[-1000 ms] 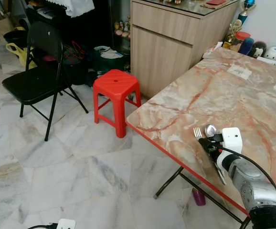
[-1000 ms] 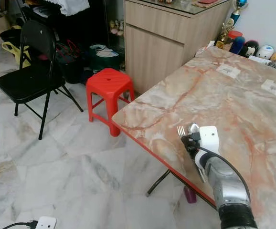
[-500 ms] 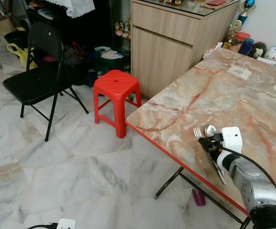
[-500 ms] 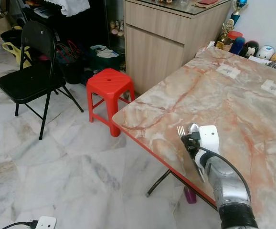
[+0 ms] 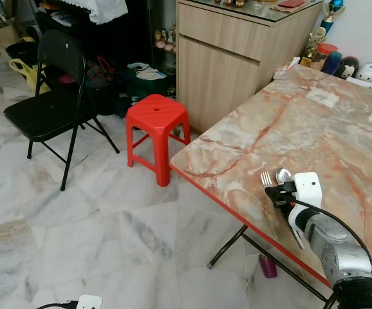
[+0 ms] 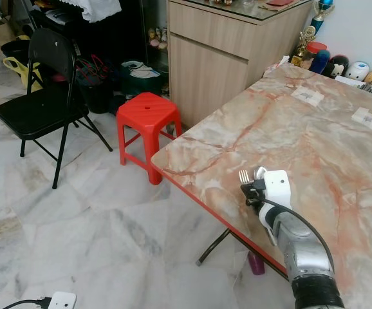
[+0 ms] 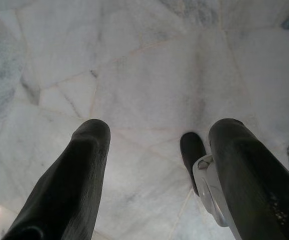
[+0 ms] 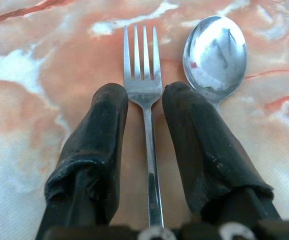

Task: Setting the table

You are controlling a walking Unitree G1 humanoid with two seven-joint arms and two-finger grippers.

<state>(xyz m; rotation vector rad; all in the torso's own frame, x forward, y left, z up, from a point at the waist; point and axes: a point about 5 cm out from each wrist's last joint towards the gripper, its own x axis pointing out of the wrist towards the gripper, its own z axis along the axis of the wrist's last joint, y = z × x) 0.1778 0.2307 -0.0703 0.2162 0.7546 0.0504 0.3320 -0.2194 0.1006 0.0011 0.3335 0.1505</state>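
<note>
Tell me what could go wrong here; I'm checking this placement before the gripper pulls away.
The right gripper straddles the fork with its fingers close on both sides; pulling back crooked could drag it askew. One finger also lies against the spoon and may nudge it. Both lie near the table's red edge.

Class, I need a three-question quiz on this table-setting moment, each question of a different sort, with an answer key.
1. True or false: the right gripper has its fingers on either side of the fork.
2. Which lies beside the fork on the table? A) knife B) spoon C) cup
3. Fill in: the stool near the table's corner is coloured ____.

Key: 1 true; 2 B; 3 red.
</note>
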